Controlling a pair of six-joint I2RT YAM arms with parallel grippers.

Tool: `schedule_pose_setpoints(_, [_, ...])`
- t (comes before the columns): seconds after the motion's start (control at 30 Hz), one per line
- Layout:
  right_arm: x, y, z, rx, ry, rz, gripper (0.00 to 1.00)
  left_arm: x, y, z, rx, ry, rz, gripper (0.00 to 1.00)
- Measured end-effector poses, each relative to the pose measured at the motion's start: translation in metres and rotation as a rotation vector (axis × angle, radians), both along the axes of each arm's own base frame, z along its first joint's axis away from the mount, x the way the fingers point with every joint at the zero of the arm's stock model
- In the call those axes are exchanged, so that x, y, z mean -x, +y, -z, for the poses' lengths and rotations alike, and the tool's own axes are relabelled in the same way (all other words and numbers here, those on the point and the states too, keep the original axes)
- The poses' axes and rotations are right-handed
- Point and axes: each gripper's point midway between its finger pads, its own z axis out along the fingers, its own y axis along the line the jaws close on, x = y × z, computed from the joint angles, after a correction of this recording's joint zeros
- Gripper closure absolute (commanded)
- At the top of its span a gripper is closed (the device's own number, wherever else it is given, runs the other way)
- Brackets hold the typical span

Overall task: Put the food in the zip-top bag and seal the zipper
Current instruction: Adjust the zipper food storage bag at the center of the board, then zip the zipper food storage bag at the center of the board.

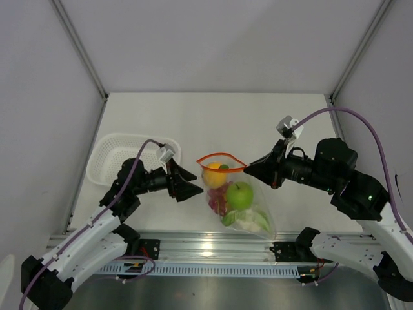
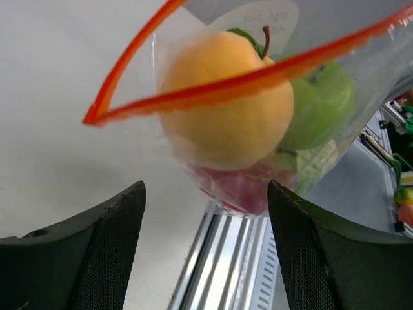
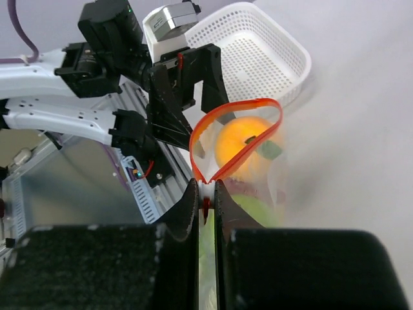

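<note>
Above the near middle of the table (image 1: 213,123), between the two arms, the zip-top bag (image 1: 257,205) hangs with its mouth up and its bottom clear of the metal rail (image 1: 213,245) at the table's near edge; food is inside it: orange (image 1: 213,175) nearest the mouth, green apple (image 1: 239,194) just beside it on the right, grapes (image 1: 218,200) under/behind those, pale whitish piece (image 1: 248,223) at the bottom end; fruits are touching each other, packed close; the zipper (image 1: 222,154) is not sealed, its two red-orange strips bowed apart into an open loop over the orange.

Right gripper (image 1: 246,169) is at the loop's right corner; in the right wrist view its fingers (image 3: 187,206) are pressed together on the zipper end, the strip pinched between them, holding that corner up; the orange (image 3: 242,145) shows through the loop.

Left gripper (image 1: 199,183) is at the bag's left side, jaws spread wide, nothing between them; in the left wrist view the fingers (image 2: 110,252) stand well apart, with the zipper's left corner (image 2: 97,116) and the orange (image 2: 226,110) just ahead, not touched; green apple (image 2: 319,106) behind the orange, grapes (image 2: 239,184) below.

White perforated basket (image 1: 119,155) sits far left on the table, behind the left arm, apart from the bag.
</note>
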Motion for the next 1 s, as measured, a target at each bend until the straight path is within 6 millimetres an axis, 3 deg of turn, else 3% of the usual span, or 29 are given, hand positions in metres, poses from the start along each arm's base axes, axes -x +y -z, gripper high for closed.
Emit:
schedule_pose_setpoints(0.2, [0.009,-0.001,-0.017,-0.032,-0.017,-0.035,1.00,0.010,0.009,-0.011,0.059,-0.132,-0.016,0.21])
schedule_pose_setpoints(0.4, [0.015,-0.001,-0.017,-0.030,0.000,-0.060,1.00,0.013,0.009,-0.013,0.088,-0.174,-0.004,0.30])
schedule_pose_setpoints(0.5, [0.015,-0.001,-0.013,-0.017,0.012,-0.059,1.00,0.015,0.008,-0.020,0.092,-0.195,0.014,0.27])
schedule_pose_setpoints(0.63, [0.012,0.002,-0.002,0.003,0.038,-0.057,1.00,0.013,0.013,-0.041,0.065,-0.297,0.005,0.18])
schedule_pose_setpoints(0.87, [0.008,0.015,0.042,0.092,0.136,-0.081,1.00,0.024,0.015,-0.109,0.027,-0.570,0.074,0.01])
schedule_pose_setpoints(1.0, [0.010,0.019,0.058,0.121,0.173,-0.108,1.00,0.038,0.004,-0.116,0.000,-0.655,0.183,0.01])
